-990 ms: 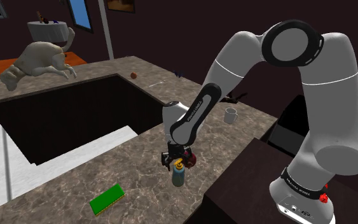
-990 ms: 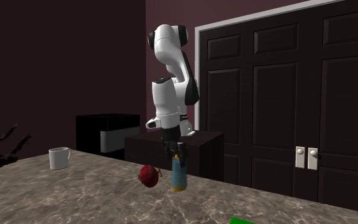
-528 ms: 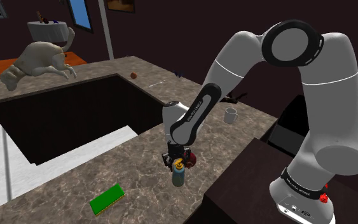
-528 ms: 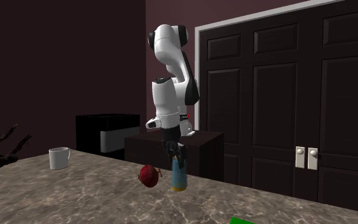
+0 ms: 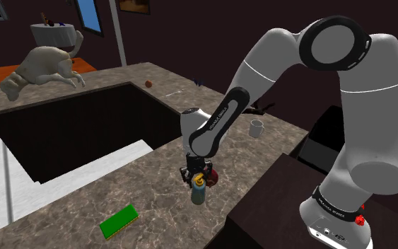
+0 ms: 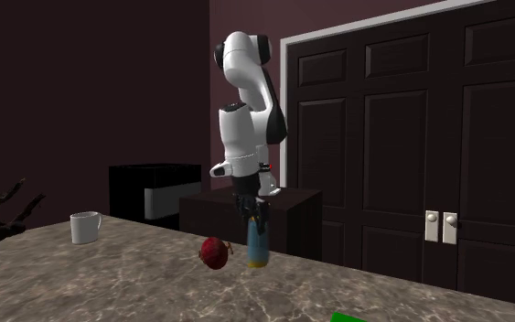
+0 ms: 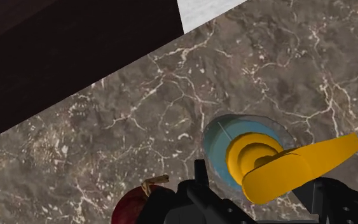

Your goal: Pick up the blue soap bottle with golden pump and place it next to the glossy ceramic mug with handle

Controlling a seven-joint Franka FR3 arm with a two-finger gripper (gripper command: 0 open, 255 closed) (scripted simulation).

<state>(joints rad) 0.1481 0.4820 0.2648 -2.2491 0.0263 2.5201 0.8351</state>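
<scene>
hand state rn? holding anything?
Hand: closed on the blue soap bottle with golden-yellow pump, gripped just below the pump.

— Arm casing?
— The arm (image 5: 360, 120) has glossy white rounded shells and dark ring-shaped joints (image 5: 334, 48). A black band (image 5: 218, 122) with white lettering runs along the forearm.
— Base and hand?
— At the base, a dark collar (image 5: 329, 203) with white lettering and a small red knob (image 5: 360, 220); the gripper (image 5: 197, 177) is all black
</scene>
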